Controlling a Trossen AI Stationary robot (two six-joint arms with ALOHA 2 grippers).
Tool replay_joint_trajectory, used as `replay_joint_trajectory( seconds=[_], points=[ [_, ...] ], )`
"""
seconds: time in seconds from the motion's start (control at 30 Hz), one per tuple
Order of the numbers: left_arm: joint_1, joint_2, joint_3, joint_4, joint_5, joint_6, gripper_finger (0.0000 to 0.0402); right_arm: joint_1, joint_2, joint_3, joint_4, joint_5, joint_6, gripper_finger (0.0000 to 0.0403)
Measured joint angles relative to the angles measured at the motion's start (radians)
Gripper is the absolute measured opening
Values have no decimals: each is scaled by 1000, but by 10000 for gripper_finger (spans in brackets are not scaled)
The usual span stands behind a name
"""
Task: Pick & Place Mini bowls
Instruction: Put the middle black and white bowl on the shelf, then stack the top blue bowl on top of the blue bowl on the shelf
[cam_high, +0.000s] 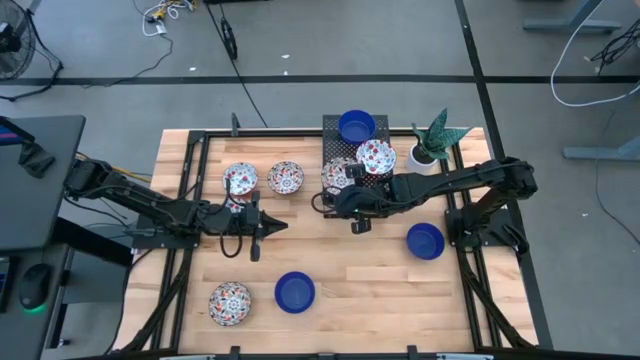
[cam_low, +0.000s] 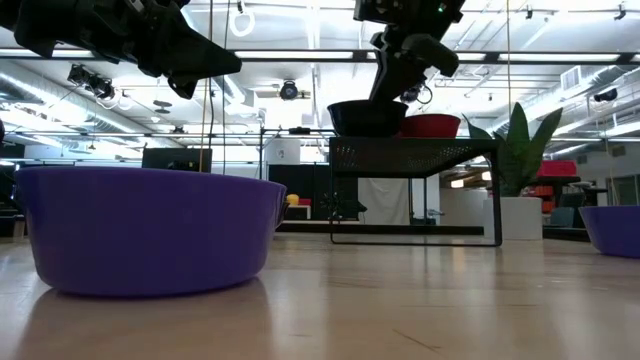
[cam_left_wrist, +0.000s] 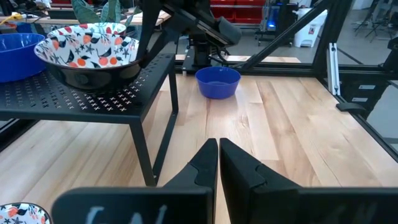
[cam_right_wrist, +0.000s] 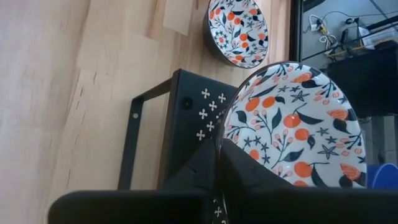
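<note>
R gripper (cam_right_wrist: 219, 163) pinching rim of glossy floral bowl (cam_right_wrist: 292, 127) on perforated black rack (cam_right_wrist: 189, 115); L gripper (cam_left_wrist: 219, 163) closed, empty.

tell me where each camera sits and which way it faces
High: above, looking straight down on the wooden table, both dark arms showing.
Low: at tabletop height, level past a solid blue bowl; arms enter from above.
Left wrist: behind the left gripper, fingers together, facing the black perforated metal stand.
Right wrist: behind the right gripper, clamped on the rim of a white floral-patterned bowl.
Shared: both wrist views show that stand.
</note>
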Motion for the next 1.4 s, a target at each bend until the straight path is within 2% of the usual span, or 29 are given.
replay_joint_trajectory(
  seconds=[0.23,0.37,0.6,0.77,1.0,1.17,1.4],
  points=[
    [0,0,0,0,0,0,19,0,0,0,14,3,13,61],
    [0,0,0,0,0,0,19,0,-4,-2,18,5,14,100],
    [0,0,0,0,0,0,19,19,-72,7,41,28,9,181],
    [0,0,0,-1,0,-1,19,67,-152,10,74,31,49,212],
    [0,0,0,-1,0,-2,19,216,-246,10,49,31,208,210],
    [0,0,0,-1,0,-7,19,351,-262,10,-35,30,354,195],
    [0,0,0,-1,0,-10,19,514,-255,10,-252,18,780,168]
  ],
)
